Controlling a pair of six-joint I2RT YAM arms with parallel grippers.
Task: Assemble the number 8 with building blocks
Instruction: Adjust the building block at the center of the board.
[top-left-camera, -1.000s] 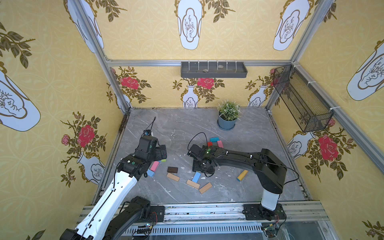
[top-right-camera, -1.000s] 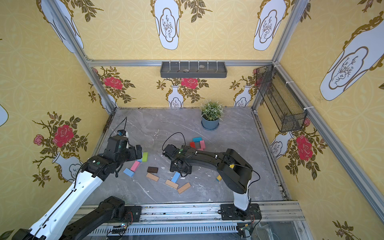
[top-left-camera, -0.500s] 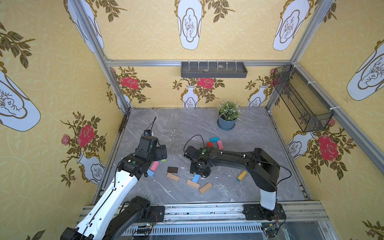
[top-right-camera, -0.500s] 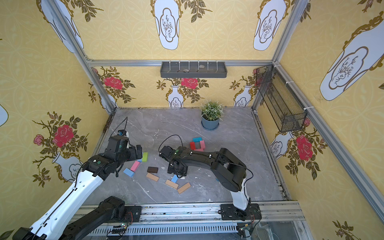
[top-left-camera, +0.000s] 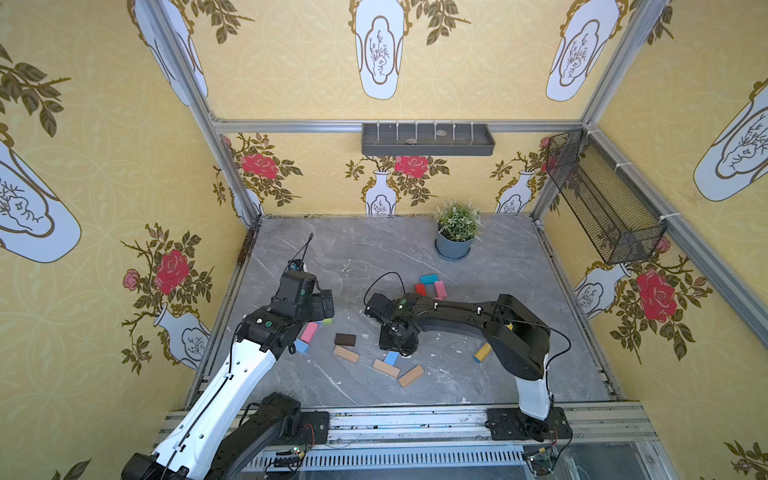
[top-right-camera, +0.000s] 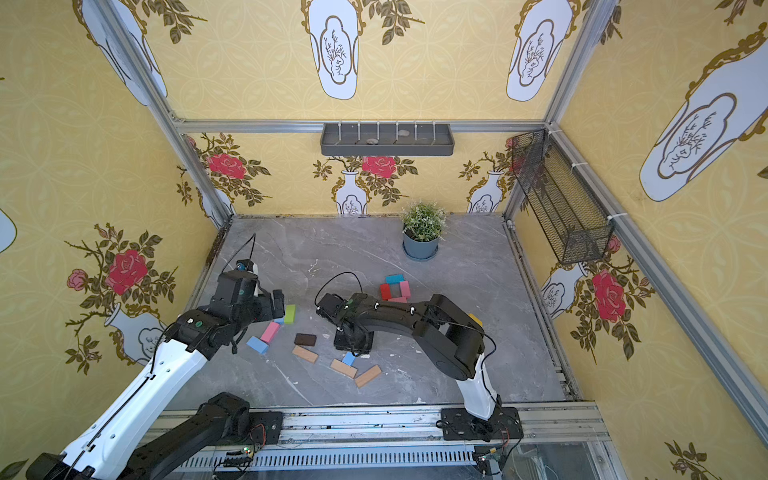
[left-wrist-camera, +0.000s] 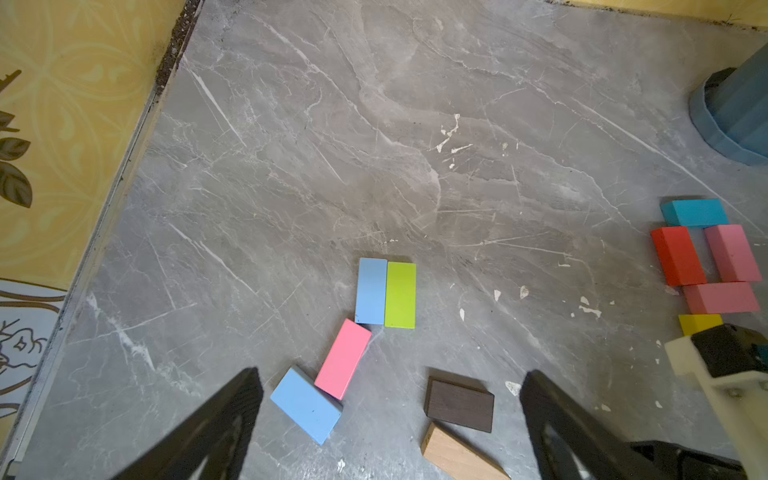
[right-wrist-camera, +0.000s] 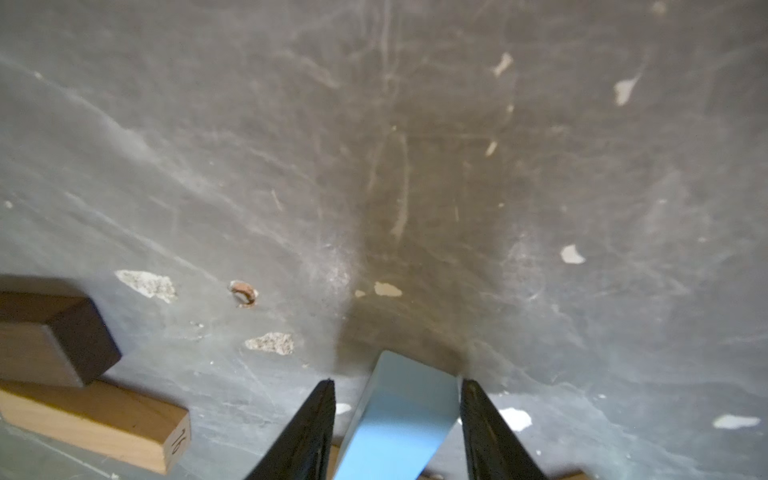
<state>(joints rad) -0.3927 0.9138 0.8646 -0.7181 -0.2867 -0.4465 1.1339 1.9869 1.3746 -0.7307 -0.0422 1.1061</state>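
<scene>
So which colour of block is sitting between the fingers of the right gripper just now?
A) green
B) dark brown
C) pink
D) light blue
D: the right wrist view shows the light blue block lying between the two fingers of the right gripper.

The grey marble-patterned floor (top-left-camera: 374, 249) is enclosed by yellow walls (top-left-camera: 291, 75) printed with roses and vases. A grey tray (top-left-camera: 428, 148) is mounted on the back wall, a black wire basket (top-left-camera: 602, 199) on the side wall.
</scene>
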